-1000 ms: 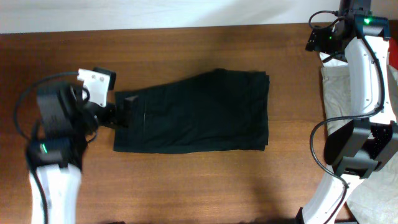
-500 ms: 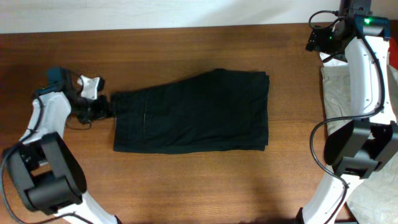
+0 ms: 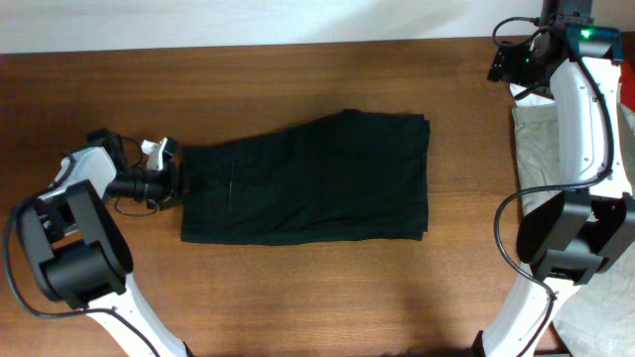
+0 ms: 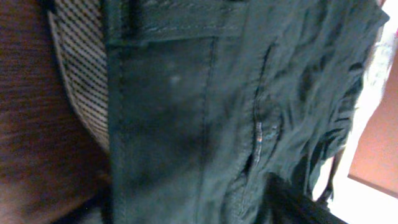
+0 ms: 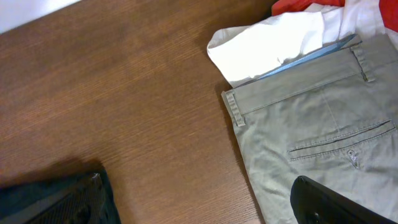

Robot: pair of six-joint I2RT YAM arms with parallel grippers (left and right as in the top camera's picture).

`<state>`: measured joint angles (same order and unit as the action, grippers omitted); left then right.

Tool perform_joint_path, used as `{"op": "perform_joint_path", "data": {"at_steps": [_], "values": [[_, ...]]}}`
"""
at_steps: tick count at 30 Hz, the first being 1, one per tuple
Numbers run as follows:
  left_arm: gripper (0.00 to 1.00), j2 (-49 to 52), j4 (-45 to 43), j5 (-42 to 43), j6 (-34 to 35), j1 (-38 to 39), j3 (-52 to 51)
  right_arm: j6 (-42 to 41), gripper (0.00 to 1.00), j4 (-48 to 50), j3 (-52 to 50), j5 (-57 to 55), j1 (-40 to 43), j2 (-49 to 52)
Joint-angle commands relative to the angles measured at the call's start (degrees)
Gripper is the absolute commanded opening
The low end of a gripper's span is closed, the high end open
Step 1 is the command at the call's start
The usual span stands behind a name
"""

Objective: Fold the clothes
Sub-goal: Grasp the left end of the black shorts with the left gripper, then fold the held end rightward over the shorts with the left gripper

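Folding step at the left edge of the dark green fabric shorts (image 3: 317, 178).
They lie mid-frame on our brown wooden surface (image 3: 298, 79); the left pincer (image 3: 175, 180) meets their waistband edge, but we cannot tell whether it grips. Next, we judge: carry that edge rightward.

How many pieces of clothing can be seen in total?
4: dark shorts central on the table; khaki trousers, a white garment and a red cloth piled at its right edge. More may lie hidden.

White arms (image 3: 587, 119) — black joints (image 3: 556, 233), looped cables (image 3: 497, 230)
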<state>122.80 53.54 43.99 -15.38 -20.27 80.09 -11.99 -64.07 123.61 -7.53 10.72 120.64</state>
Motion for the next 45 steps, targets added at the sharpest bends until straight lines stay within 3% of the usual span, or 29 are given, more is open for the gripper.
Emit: {"op": "perform_joint_path", "data": {"at_steps": [1,3,6,11,17,27,36,45], "values": [[0.19,3.61,-0.33,-2.47,-0.59,0.5,-1.42,-0.48,0.99,0.02,0.7,-0.68,-0.15,-0.57],[0.01,3.61,-0.33,-5.4,-0.52,0.2,-1.27,-0.48,0.99,0.02,0.7,-0.68,-0.15,-0.57],[0.01,3.58,0.33,-13.51,7.52,-1.99,1.18,-0.48,0.99,0.02,0.7,-0.68,-0.15,-0.57],[0.0,3.17,14.16,-13.92,9.73,-8.66,18.69,-0.48,0.98,0.02,0.7,-0.68,-0.15,-0.57],[0.0,0.83,32.26,-17.29,9.73,-3.04,37.35,-0.48,0.99,0.02,0.7,-0.68,-0.2,-0.57],[0.0,-11.52,32.61,-15.74,10.21,16.04,38.1,-0.48,0.99,0.02,0.7,-0.68,-0.2,-0.57],[0.0,-9.2,28.06,-14.91,10.21,31.54,38.07,-0.48,0.99,0.02,0.7,-0.68,-0.2,-0.57],[0.01,-0.39,16.92,-14.88,11.96,37.53,38.07,-0.48,0.99,0.02,0.7,-0.68,-0.2,-0.57]]}}
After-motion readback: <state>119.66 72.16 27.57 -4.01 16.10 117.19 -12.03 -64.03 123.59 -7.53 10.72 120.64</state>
